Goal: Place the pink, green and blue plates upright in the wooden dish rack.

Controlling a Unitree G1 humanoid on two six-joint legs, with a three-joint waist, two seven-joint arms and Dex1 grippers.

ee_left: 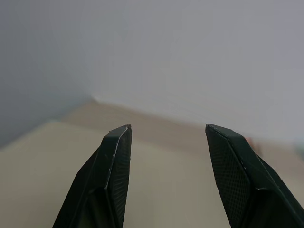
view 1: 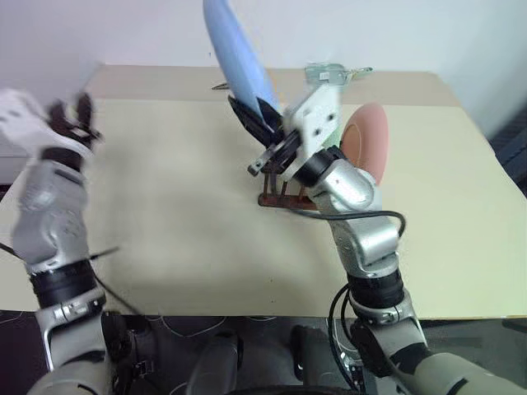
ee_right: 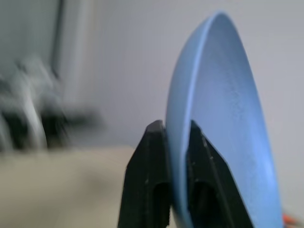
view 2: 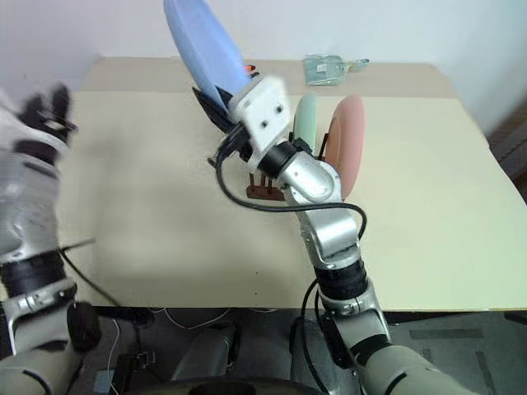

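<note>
Right gripper (ee_right: 173, 142) clenched on the lower rim of the blue plate (view 2: 202, 45), which it holds on edge, raised above the desk (view 2: 165, 214) and leaning slightly, just left of the wooden dish rack (view 2: 262, 191). Green plate (view 2: 306, 119) and pink plate (view 2: 350, 140) stand upright side by side in the rack, the pink one on the robot's right. Left gripper (ee_left: 166, 156) released, fingers apart and empty, raised over the desk's left edge, well apart from the rack.
</note>
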